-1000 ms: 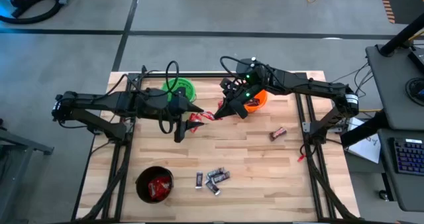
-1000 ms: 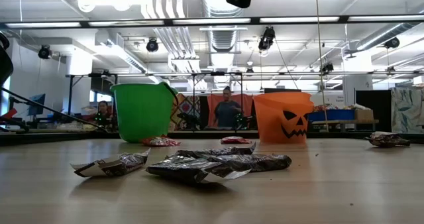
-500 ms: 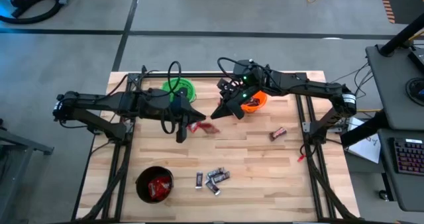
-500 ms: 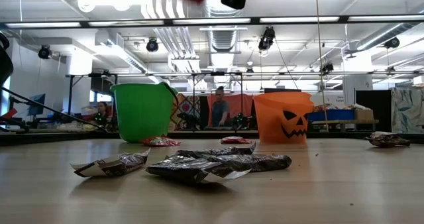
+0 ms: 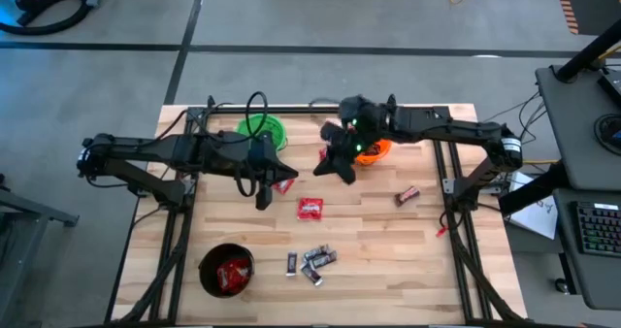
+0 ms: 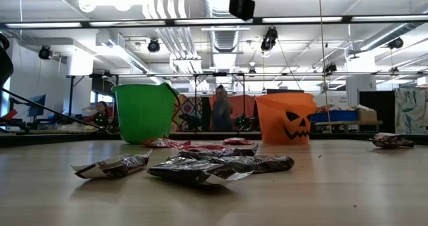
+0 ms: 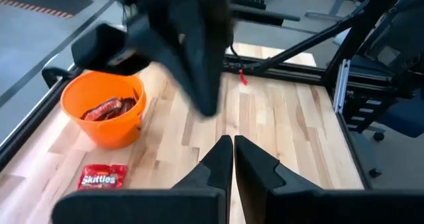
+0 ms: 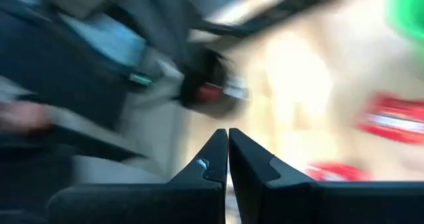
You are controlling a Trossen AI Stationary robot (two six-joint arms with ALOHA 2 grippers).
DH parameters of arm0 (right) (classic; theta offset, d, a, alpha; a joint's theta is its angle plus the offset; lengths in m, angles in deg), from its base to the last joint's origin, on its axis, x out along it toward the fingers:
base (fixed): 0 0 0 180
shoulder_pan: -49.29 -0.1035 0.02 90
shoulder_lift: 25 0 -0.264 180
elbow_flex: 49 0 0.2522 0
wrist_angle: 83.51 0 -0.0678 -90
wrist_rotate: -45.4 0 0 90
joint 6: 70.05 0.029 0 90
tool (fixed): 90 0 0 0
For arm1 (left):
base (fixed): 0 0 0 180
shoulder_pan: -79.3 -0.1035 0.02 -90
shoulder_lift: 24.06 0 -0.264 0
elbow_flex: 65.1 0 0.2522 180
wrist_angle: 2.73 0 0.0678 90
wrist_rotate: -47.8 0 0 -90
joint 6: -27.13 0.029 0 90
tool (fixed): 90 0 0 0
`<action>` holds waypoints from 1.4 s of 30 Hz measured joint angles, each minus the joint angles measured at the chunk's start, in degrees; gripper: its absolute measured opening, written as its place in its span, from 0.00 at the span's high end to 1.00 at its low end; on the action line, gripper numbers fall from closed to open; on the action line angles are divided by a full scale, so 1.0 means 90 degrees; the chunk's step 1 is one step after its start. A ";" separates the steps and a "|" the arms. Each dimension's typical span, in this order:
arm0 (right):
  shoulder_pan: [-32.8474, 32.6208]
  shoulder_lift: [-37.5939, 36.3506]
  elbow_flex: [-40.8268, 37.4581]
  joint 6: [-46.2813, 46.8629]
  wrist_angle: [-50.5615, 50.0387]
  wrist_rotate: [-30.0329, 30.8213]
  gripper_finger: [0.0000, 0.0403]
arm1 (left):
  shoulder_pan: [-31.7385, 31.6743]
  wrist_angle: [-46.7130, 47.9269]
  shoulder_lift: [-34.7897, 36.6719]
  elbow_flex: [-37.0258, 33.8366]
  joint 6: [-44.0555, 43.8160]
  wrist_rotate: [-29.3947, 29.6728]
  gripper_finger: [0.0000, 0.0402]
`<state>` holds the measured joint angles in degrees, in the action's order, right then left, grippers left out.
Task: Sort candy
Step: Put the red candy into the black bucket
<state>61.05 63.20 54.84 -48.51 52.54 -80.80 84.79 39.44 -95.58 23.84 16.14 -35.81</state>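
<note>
While three round buckets stand on the pale plank worktop (image 5: 388, 231), the candy lies scattered between them: a green bucket (image 5: 262, 131) near the far edge, an orange bucket (image 5: 374, 146) beside it toward the right, and a black bucket (image 5: 226, 270) near the front left corner with red packets inside. One bright red squarish packet (image 5: 310, 208) lies flat in the middle of the worktop, one dark brown-red bar (image 5: 408, 194) sits toward the right edge, and a cluster of about four small black-silver bars (image 5: 311, 261) lies near the front edge. The left claw (image 5: 287, 173) hangs over the worktop's middle with its fingers pressed together and nothing between them; the right claw (image 5: 321, 170) hangs just in front of the orange bucket, likewise closed and empty. Level across the worktop, the crinkled foil of the silver bars fills the foreground, and the orange bucket shows a carved pumpkin face that cannot be seen from above. The left wrist view looks down into the orange bucket, showing dark bars inside it and a red packet (image 7: 102, 178) lettered Skittles lying on the planks just beside it. A person (image 6: 221, 110) stands in the room beyond.
</note>
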 joint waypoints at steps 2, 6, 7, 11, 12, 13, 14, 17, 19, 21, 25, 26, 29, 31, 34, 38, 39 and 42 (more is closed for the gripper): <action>-0.0174 0.0004 -0.0095 -0.1010 -0.0543 0.0955 0.98 | 0.0063 -0.0038 0.0044 0.0000 -0.0005 0.0002 1.00; -0.0599 0.0010 -0.0588 -0.2719 -0.0690 0.2741 0.98 | 0.0294 -0.0390 0.0151 -0.0118 -0.0087 0.0053 1.00; -0.0681 0.0010 -0.0752 -0.2831 -0.0515 0.2998 0.98 | 0.0362 -0.0478 0.0168 -0.0155 -0.0140 0.0091 1.00; -0.0744 0.0010 -0.1362 -0.2354 0.0262 0.3125 0.95 | 0.0730 -0.0605 0.0221 -0.0299 -0.0471 0.0491 1.00; -0.0737 0.0010 -0.1500 -0.2175 0.0411 0.3032 0.93 | 0.0857 -0.0673 0.0231 -0.0353 -0.0575 0.0615 1.00; -0.0735 0.0010 -0.1644 -0.2007 0.0566 0.2958 0.91 | 0.0997 -0.0738 0.0242 -0.0418 -0.0664 0.0785 1.00; -0.0746 0.0010 -0.1781 -0.1903 0.0714 0.2909 0.88 | 0.1146 -0.0823 0.0254 -0.0493 -0.0749 0.0966 1.00; -0.0866 0.0010 -0.2159 -0.1792 0.1177 0.2858 0.77 | 0.1554 -0.0982 0.0262 -0.0674 -0.0946 0.1562 1.00; -0.0966 0.0010 -0.2394 -0.1854 0.1456 0.2910 0.69 | 0.1773 -0.0991 0.0262 -0.0721 -0.1102 0.1880 1.00; -0.1114 0.0010 -0.2618 -0.1937 0.1666 0.3264 0.60 | 0.1914 -0.1001 0.0268 -0.0729 -0.1230 0.2124 1.00; -0.1307 0.0010 -0.2931 -0.1840 0.1838 0.4171 0.43 | 0.1986 -0.1002 0.0289 -0.0734 -0.1313 0.2242 1.00; -0.1316 0.0043 -0.3016 -0.1750 0.1928 0.4193 0.39 | 0.1986 -0.1004 0.0291 -0.0742 -0.1321 0.2247 1.00; -0.1340 0.0256 -0.3194 -0.1390 0.2226 0.4189 0.31 | 0.1983 -0.1109 0.0320 -0.0849 -0.1244 0.2416 1.00; -0.1390 0.0558 -0.3222 -0.1243 0.2467 0.4188 0.28 | 0.1983 -0.1447 0.0409 -0.1088 -0.1110 0.2466 1.00; -0.1479 0.1083 -0.3219 -0.1208 0.2720 0.4137 0.27 | 0.1983 -0.2200 0.0680 -0.1635 -0.1076 0.2419 1.00; -0.1502 0.1659 -0.2961 -0.1051 0.2773 0.4104 0.26 | 0.2036 -0.3094 0.1161 -0.2375 -0.1459 0.2355 1.00; -0.1500 0.1756 -0.2879 -0.1030 0.2783 0.4029 0.27 | 0.2059 -0.3206 0.1258 -0.2543 -0.1556 0.2355 1.00; -0.1511 0.2008 -0.2630 -0.1011 0.2791 0.3976 0.28 | 0.2068 -0.3524 0.1493 -0.2907 -0.1674 0.2344 1.00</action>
<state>47.46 81.27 31.17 -57.61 77.65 -45.01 103.40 7.72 -82.14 -2.33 1.07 -14.71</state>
